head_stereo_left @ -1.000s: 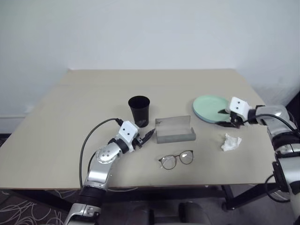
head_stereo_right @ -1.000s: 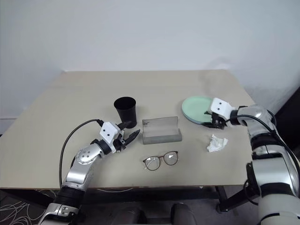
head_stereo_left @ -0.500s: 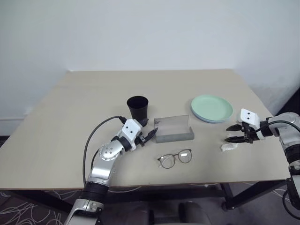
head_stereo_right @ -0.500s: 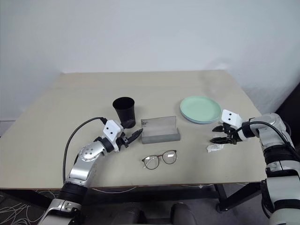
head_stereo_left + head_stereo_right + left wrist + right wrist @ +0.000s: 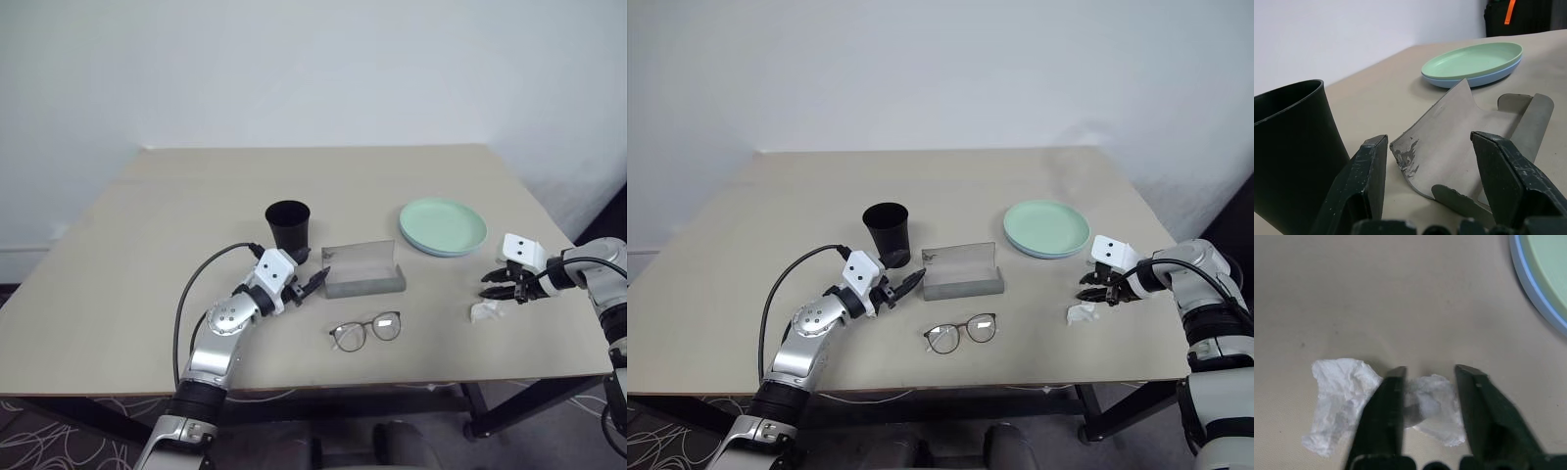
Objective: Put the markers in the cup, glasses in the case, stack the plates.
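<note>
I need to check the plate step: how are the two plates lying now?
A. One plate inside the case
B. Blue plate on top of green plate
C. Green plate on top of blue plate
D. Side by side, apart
C: the mint green plate sits in the light blue plate, whose rim shows beneath it.

Cup (image 5: 289,225) sits mid-table (image 5: 147,245), the open case (image 5: 364,270) just beside it at four o'clock. Glasses (image 5: 368,331) lie at six o'clock of the case. Stacked plates (image 5: 443,226) at two o'clock, tissue (image 5: 484,311) near the edge.
</note>
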Available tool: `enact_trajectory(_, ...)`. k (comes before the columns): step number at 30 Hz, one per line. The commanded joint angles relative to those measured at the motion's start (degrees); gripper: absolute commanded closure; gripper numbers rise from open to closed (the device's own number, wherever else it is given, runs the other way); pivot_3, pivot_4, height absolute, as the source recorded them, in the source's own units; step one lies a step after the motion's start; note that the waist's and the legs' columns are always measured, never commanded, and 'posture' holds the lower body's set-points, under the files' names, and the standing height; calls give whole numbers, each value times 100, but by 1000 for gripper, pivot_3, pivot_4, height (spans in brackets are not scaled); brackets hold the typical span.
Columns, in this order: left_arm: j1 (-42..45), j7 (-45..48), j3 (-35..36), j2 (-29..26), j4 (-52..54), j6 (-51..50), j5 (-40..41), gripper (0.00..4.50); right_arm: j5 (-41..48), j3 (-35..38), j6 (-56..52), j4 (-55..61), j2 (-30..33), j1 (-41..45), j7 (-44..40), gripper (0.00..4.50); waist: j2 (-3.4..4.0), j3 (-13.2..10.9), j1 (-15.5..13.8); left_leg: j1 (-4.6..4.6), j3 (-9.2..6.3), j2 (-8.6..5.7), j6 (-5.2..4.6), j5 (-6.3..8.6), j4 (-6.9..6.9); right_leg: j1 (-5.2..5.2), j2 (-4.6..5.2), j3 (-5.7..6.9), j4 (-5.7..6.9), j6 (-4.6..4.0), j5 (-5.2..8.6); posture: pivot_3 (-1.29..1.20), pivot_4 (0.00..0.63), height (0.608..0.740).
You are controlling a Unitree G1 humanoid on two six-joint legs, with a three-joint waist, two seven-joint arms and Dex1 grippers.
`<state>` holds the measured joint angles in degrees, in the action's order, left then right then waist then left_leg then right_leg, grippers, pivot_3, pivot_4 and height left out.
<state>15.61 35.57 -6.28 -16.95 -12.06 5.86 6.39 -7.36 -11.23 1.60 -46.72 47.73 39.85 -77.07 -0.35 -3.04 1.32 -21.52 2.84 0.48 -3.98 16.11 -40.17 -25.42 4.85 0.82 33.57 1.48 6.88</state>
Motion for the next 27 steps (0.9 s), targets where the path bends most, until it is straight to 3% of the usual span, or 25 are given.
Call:
enact_trajectory(1, 71, -27, 40, -8, 141, 124, -29, 1662, 1, 29, 82, 0, 45, 145, 0, 4157, 0, 0, 0, 0, 0, 0, 0, 0, 0, 0, 0, 0, 0, 0, 0, 0, 0, 733)
enact_trajectory(2, 71, -27, 41, -11, 138, 127, -30, 1662, 5, 27, 86, -8, 41, 157, 1, 4478, 0, 0, 0, 0, 0, -1, 0, 0, 0, 0, 0, 0, 0, 0, 0, 0, 0, 733)
enact_trajectory(16, 85, 8, 44, -32, 114, 147, -20, 1662, 245, 378, 530, -292, -350, 1040, 826, 4478, 0, 0, 3, 1, 1, 3, 1, 0, -1, -3, -1, -1, 5, 0, 0, 0, 0, 733)
enact_trajectory(27, 118, 8, 25, -7, 92, 158, -27, 1662, -455, 278, 1248, -2115, -1235, 2064, 3459, 4478, 1, 0, 5, -5, -4, 5, 1, 0, 2, -5, 0, 0, 4, -1, 0, 0, 0, 733)
